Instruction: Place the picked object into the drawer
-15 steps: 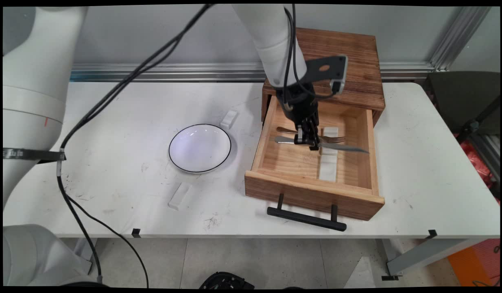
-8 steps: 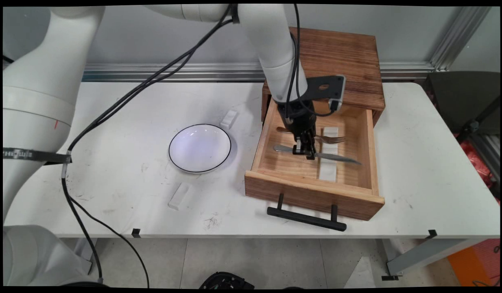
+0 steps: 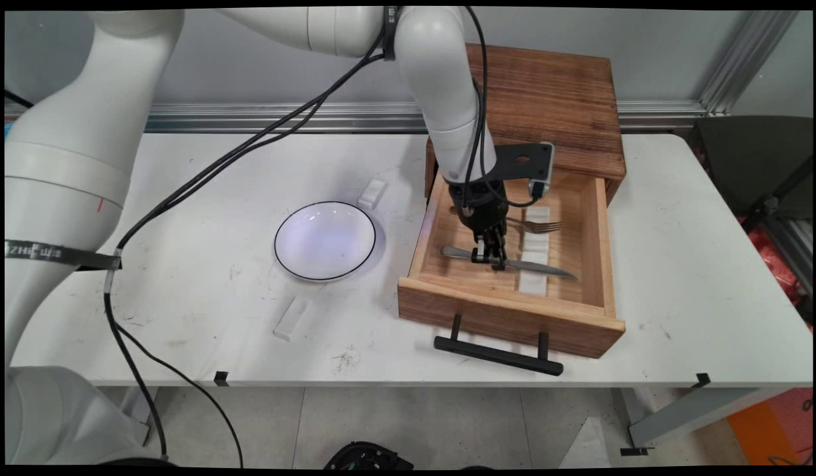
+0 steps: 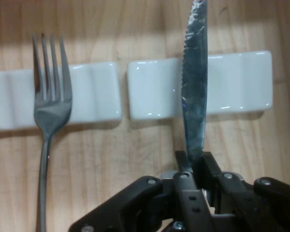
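knife [image 4: 194, 92] clamped in gripper [image 4: 195, 169], blade over white rest [image 4: 232, 84], inside open drawer [image 3: 507, 311], fork [image 4: 50, 111] alongside

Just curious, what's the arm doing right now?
Gripper shut on knife, inside open drawer. Blade over white rest. Fork alongside, apart.

wall [image 3: 249, 59]: grey | table [image 3: 203, 198]: white | floor [image 3: 448, 423]: pale tiles
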